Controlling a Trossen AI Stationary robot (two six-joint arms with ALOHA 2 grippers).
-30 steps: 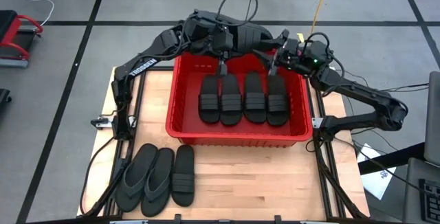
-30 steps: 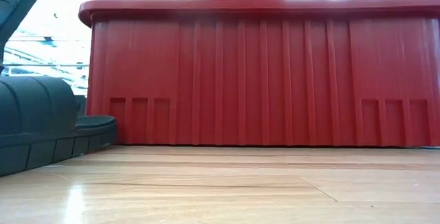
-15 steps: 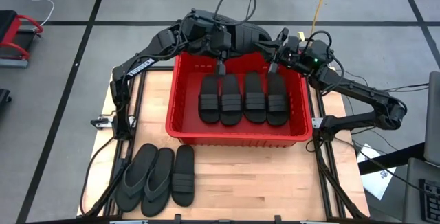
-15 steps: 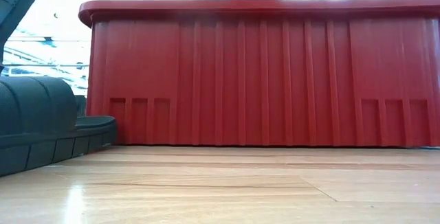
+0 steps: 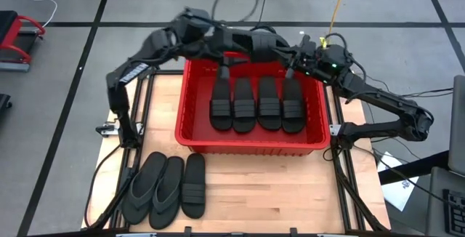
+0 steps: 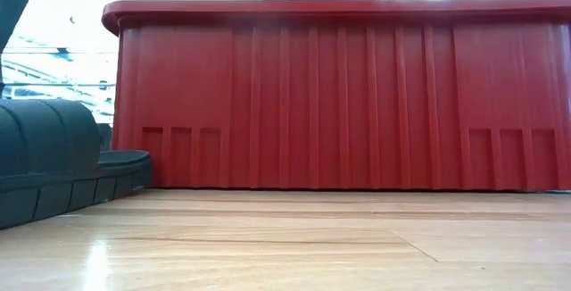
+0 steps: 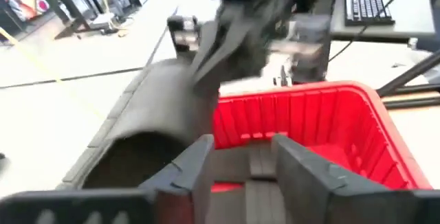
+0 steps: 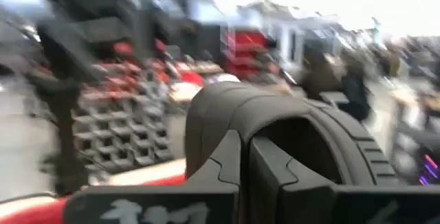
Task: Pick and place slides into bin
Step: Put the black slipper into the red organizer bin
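A black band-strap slide hangs in the air over the far rim of the red bin, with my right gripper shut on it. In the right wrist view the slide's arched strap fills the picture just past the shut fingers. My left gripper stands open close to the slide's other end, with nothing between its fingers. Several slides lie side by side on the bin's floor. Three more slides lie flat on the table near its left front. My right gripper holds the lifted slide at its band strap, pinched between the two shut fingers. The fingers themselves cover the pinched edge. They come at it roughly level from the table's right side. The slide is clear of the bin and the table.
The bin's ribbed near wall fills the low view, with one table slide at its left. Bare wood lies in front of the bin. Cables and frame rails run along both table sides.
My left gripper has only just begun to draw back from the slide and is still close to its other end, leaving the slide with my right gripper. The slide stays above the bin's far rim. My right gripper has kept nearly in place.
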